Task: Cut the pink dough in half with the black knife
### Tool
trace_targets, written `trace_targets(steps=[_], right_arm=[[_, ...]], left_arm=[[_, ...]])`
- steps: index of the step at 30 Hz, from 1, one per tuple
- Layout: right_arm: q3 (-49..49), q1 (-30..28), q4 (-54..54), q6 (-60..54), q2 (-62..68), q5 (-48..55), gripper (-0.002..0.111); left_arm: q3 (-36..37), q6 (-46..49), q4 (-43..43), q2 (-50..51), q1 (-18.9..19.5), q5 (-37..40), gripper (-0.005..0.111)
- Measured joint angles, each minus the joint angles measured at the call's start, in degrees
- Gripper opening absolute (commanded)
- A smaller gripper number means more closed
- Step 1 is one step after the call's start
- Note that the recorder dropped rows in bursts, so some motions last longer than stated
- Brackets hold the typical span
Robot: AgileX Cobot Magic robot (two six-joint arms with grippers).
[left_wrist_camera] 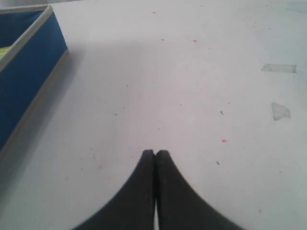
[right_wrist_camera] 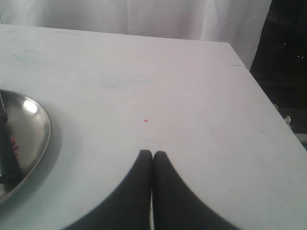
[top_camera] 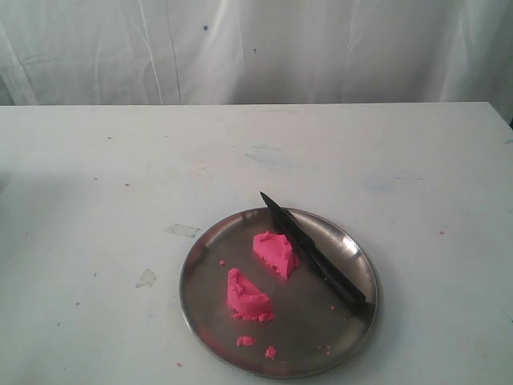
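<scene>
Two bright pink dough wedges (top_camera: 262, 275) lie apart on the round steel plate (top_camera: 210, 321), slim black knife (top_camera: 313, 253) diagonal beside them, nearer the right gripper (right_wrist_camera: 152, 154); both arms' fingers (left_wrist_camera: 148, 158) pressed together, empty.

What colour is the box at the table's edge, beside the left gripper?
The box has blue sides with a pale rim; it shows only in the left wrist view.
</scene>
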Motion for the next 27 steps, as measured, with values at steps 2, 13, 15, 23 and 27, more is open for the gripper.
trace_targets(steps=[2,13,15,23,27], right_arm=[[0.0,0.0,0.0,0.0,0.0,0.0,0.000],[0.0,0.0,0.0,0.0,0.0,0.0,0.000],[0.0,0.0,0.0,0.0,0.0,0.0,0.000],[0.0,0.0,0.0,0.0,0.0,0.0,0.000],[0.0,0.0,0.0,0.0,0.0,0.0,0.000]], left_arm=[[0.0,-4.1,0.0,0.0,-0.6,0.1,0.000],[0.0,-5.2,4.4,0.0,-5.5,0.1,0.000],[0.0,-4.7,4.5,0.0,-5.4,0.1,0.000],[0.0,-4.3,4.5,0.0,-5.4,0.1,0.000],[0.0,-4.3,4.5,0.0,-5.4,0.1,0.000]])
